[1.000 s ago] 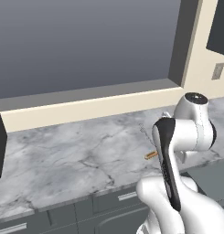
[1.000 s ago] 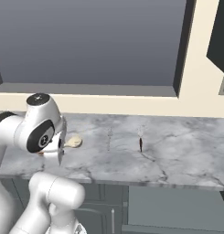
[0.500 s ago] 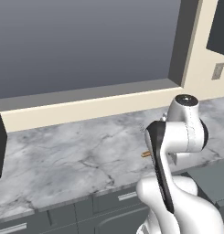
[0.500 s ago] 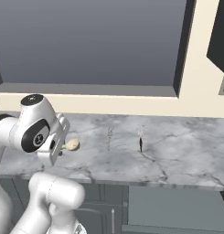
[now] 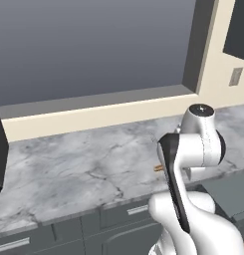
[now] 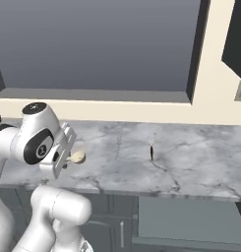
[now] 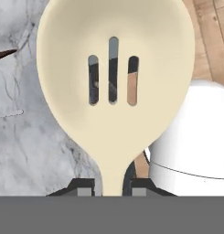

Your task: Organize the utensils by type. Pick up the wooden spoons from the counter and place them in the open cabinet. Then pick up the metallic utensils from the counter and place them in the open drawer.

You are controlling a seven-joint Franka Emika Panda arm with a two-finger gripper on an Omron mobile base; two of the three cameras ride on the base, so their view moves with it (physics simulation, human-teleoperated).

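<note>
The wooden spoon fills the centre of my hand view, its pale cream bowl pierced by three upright slots, and its neck runs down to the bottom middle of the frame, where it sits pinched between my two dark fingertips. My gripper is narrowed around that neck and holds the spoon. In the right base view the same cream bowl pokes out at middle left, just right of my hand, and hangs above the near part of the counter. In the left base view a short orange-brown bit of the handle shows at centre right, peeking out from behind my forearm. The marble counter spans the middle of both base views, grey-white with dark veins. On it, centre right in the right base view, lies a small dark slim piece, too small for me to tell what it is. The open drawer shows its slate-grey inside at the lower right of that view, below the counter edge. Behind the counter a cream sill runs under a large grey window.
</note>
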